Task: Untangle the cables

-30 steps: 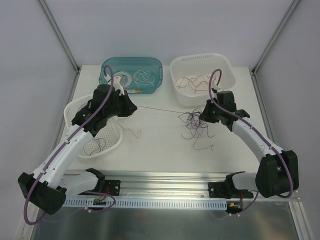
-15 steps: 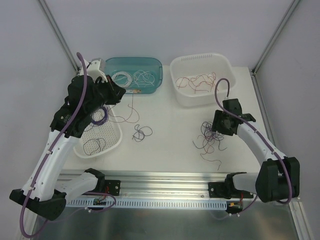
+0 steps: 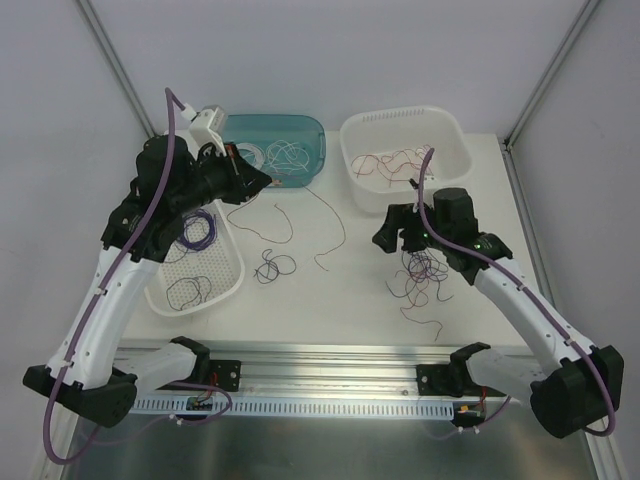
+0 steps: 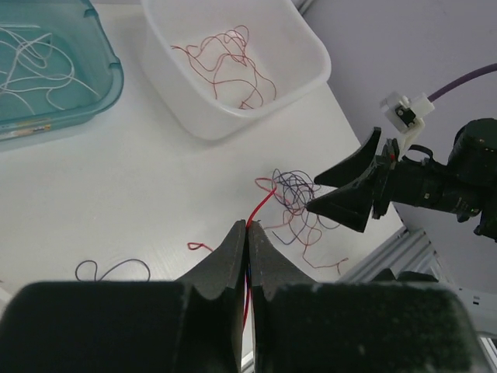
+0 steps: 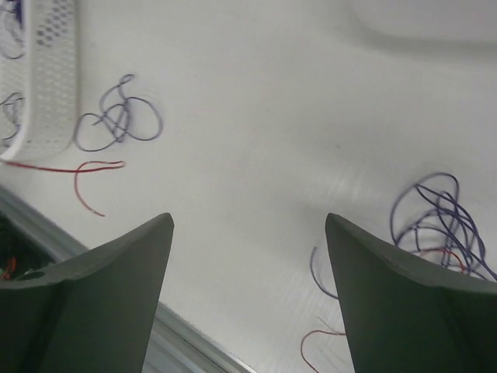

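Top external: cables clumped right of centre

We see the left gripper, upper left, clenched on one red wire. The right gripper hangs released, jaws wide, just left of them, holding nothing.

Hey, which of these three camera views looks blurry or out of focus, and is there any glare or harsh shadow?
Top external: sharp, evenly lit, only soft shadows on the table, no glare. Left wrist: shut jaws up close are dark and soft; the red wire they pinch and the white bin look crisp. Right wrist: softest view, open jaws blurred, purple wires slightly smeared.
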